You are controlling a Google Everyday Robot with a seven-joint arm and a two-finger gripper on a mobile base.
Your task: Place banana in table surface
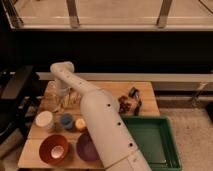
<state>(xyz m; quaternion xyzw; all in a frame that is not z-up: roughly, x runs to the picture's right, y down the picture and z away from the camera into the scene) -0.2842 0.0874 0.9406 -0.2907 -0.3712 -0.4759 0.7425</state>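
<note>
My white arm reaches from the bottom middle up to the table's far left. The gripper [62, 101] hangs down there, close over the light wooden table surface [107, 89]. A pale yellow elongated shape, the banana [70, 99], lies at the gripper, low on or just over the planks. The wrist hides part of it, and I cannot tell whether the gripper holds it.
In front of the gripper stand a white cup [44, 120], a blue cup [66, 120] and a small yellow-orange cup [80, 124]. A red-brown bowl [54, 149] and a purple bowl [86, 147] sit at the front edge. Dark small objects [129, 103] lie at the right. A green tray [151, 141] sits at the front right. A black chair [15, 95] stands left of the table.
</note>
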